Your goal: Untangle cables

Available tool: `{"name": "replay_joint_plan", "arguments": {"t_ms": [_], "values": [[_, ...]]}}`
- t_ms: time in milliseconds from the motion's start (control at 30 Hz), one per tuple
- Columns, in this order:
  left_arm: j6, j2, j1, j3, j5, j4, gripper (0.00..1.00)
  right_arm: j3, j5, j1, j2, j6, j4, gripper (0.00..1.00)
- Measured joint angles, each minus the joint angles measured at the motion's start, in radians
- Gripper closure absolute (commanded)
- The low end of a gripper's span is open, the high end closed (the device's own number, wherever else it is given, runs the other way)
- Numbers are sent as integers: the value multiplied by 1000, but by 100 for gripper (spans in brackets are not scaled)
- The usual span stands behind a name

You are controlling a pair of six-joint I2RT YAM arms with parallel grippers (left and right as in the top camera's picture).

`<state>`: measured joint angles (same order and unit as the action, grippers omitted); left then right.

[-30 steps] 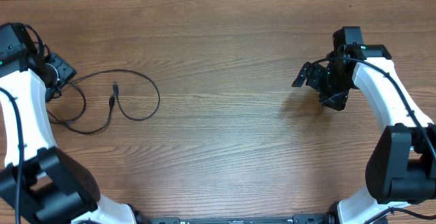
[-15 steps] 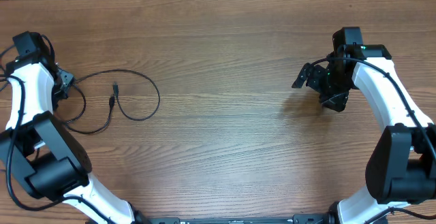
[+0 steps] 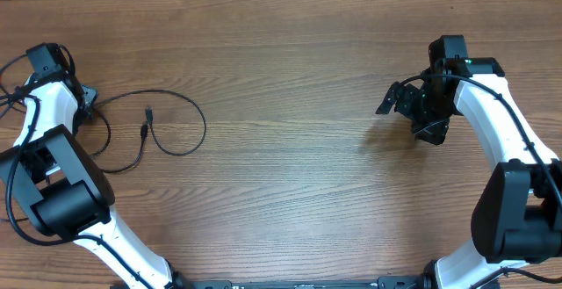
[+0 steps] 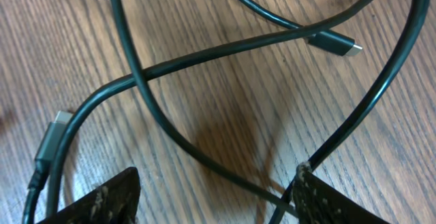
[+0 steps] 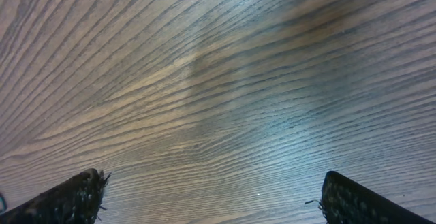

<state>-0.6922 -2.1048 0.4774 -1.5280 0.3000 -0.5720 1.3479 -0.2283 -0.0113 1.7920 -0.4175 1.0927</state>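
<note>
Thin black cables (image 3: 176,122) lie looped on the left part of the wooden table, with two small plug ends (image 3: 146,120) near the middle of the loop. In the left wrist view the cables (image 4: 204,54) cross each other; one plug has a silvery tip (image 4: 335,44), another plug (image 4: 52,139) lies at the left. My left gripper (image 3: 86,104) is open low over the tangle's left end; a strand passes between its fingertips (image 4: 112,198). My right gripper (image 3: 391,97) is open and empty over bare wood at the right, far from the cables.
The wooden table (image 3: 290,175) carries only the cables. Thicker black wires run along the left arm (image 3: 18,69) at the table's left edge. The right wrist view shows only wood grain (image 5: 218,81) between the fingers.
My left arm has swung and turned at the table's left edge, while its gripper stays at the cables' left end. The cables and the right arm have not visibly moved.
</note>
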Motion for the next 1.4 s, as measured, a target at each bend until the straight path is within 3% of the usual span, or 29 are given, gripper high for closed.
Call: {"name": "replay_joint_plan", "arguments": {"t_ms": [200,700,767,900,967,1000,1400], "values": [[14,-7,0,0,1,32,59,0,0,0,0,0,0,0],[23,-10,0,0,4,69,56,0,0,0,0,0,-2,0],[23,-16,0,0,4,70,59,0,0,0,0,0,-2,0],[32,-35,0,0,3,61,74,0,0,0,0,0,-2,0],[39,-39,0,0,3,61,92,0,0,0,0,0,-2,0],[45,-39,0,0,3,61,96,0,0,0,0,0,-2,0],[153,6,0,-9,-47,19,96,0,-8,0,0,0,-7,0]]}}
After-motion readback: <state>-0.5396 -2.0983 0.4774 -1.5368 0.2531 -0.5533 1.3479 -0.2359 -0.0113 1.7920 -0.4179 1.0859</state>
